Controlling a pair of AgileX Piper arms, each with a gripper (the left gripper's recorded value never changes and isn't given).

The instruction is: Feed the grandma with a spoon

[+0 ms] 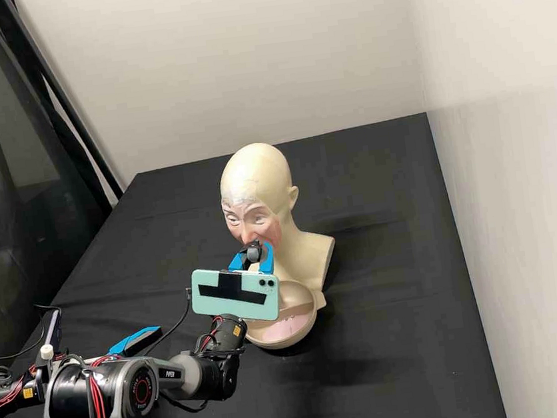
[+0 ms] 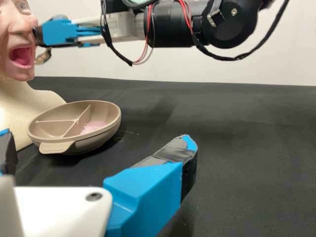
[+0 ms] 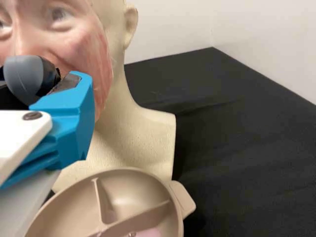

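1. the left gripper (image 2: 96, 143) sits low over the black table (image 1: 376, 238) near its left side. its fingers are spread wide apart and hold nothing.
2. the right gripper (image 1: 252, 259) is raised and clamped on the dark grey handle of the spoon (image 3: 29, 76), just in front of the face. a mint green phone (image 1: 234, 294) rides on its wrist.
3. the grandma head (image 1: 260, 191) stands upright mid-table with its mouth open.
4. a beige divided bowl (image 1: 297, 314) lies against the front of the bust, with something pink in one compartment.
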